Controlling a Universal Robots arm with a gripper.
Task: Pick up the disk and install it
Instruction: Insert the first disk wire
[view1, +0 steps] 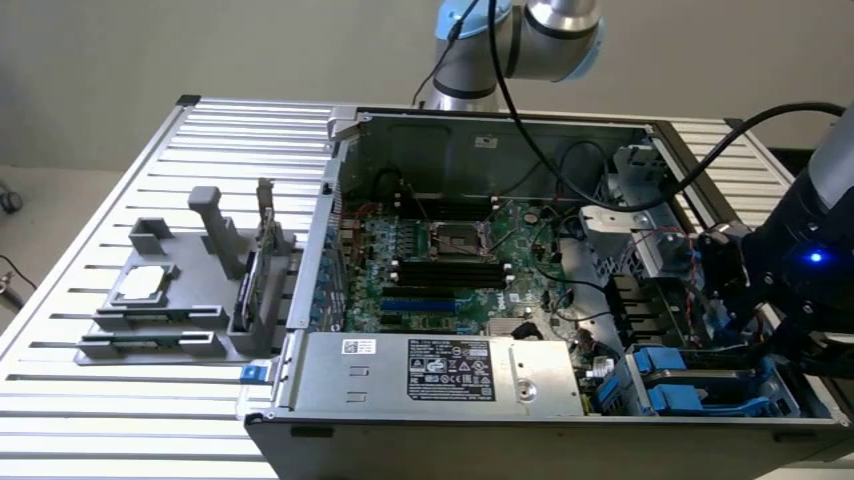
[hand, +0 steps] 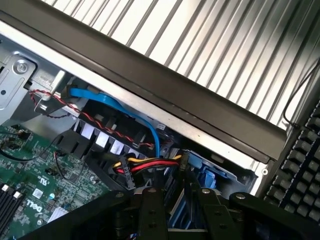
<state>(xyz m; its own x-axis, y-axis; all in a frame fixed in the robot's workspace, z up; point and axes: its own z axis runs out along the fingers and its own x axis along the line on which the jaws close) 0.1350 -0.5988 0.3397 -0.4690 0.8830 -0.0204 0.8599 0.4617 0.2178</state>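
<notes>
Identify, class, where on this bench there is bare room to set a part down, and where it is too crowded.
Bare slats of the slatted table lie free in front of the grey fixture and behind it toward the far edge. Inside the computer case it is crowded: motherboard, power supply, cables, blue drive carriers, and the gripper.

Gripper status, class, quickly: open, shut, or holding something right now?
Gripper: down in the case's drive bay, fingers either side of the disk in its blue rails, apparently shut on it.
</notes>
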